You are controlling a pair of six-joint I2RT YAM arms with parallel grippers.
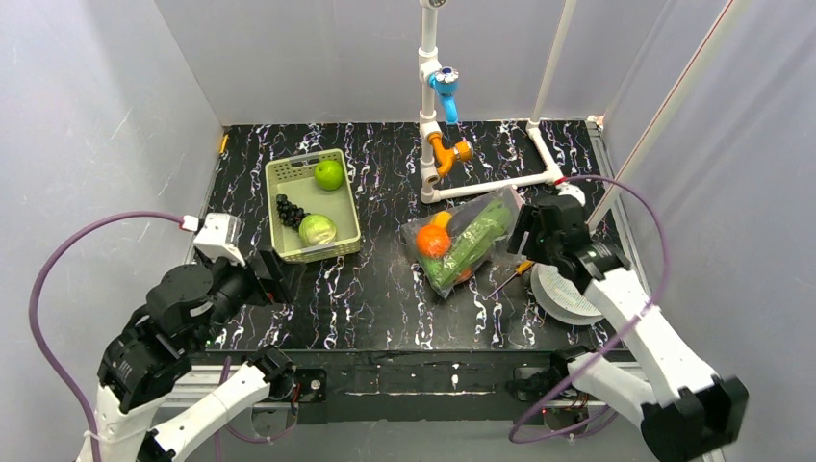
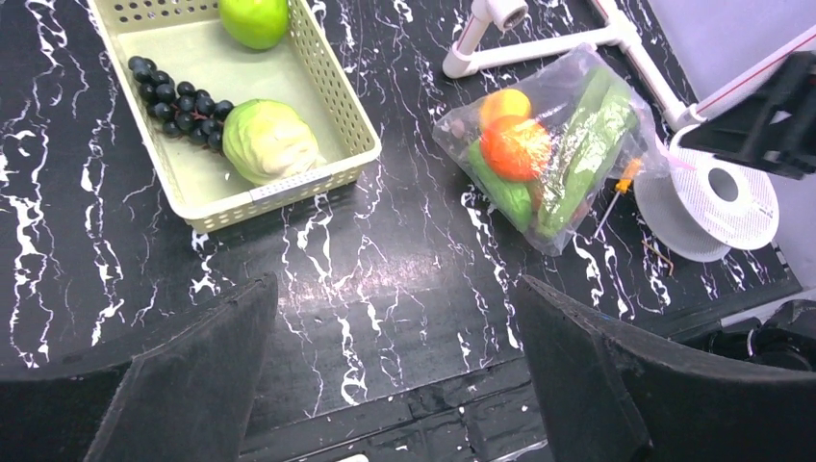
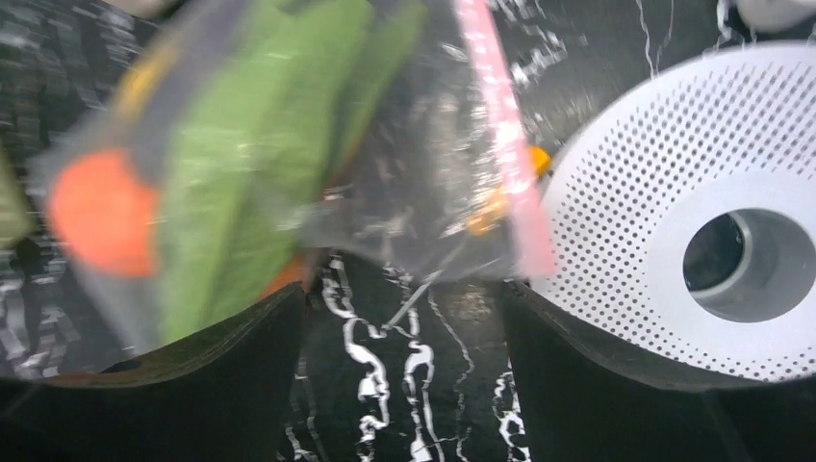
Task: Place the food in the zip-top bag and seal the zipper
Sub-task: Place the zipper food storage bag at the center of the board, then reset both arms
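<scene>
The clear zip-top bag (image 1: 467,241) lies on the black marbled table right of centre. It holds an orange piece (image 1: 433,241), a long green cucumber (image 1: 478,241) and other food. It also shows in the left wrist view (image 2: 563,144). In the blurred right wrist view the bag (image 3: 289,164) lies just ahead of my fingers, with its pink zipper (image 3: 500,125) running along the right edge. My right gripper (image 1: 524,239) (image 3: 404,385) is open and empty at the bag's mouth end. My left gripper (image 1: 279,274) (image 2: 395,375) is open and empty near the basket's front corner.
A light-green basket (image 1: 289,173) (image 2: 318,67) at back left holds a green apple (image 1: 329,174), dark grapes (image 1: 289,210) and a cabbage (image 1: 317,229). A white perforated spool (image 1: 563,289) (image 3: 674,192) and a small screwdriver (image 1: 515,274) lie right of the bag. A white pipe frame (image 1: 430,115) stands behind.
</scene>
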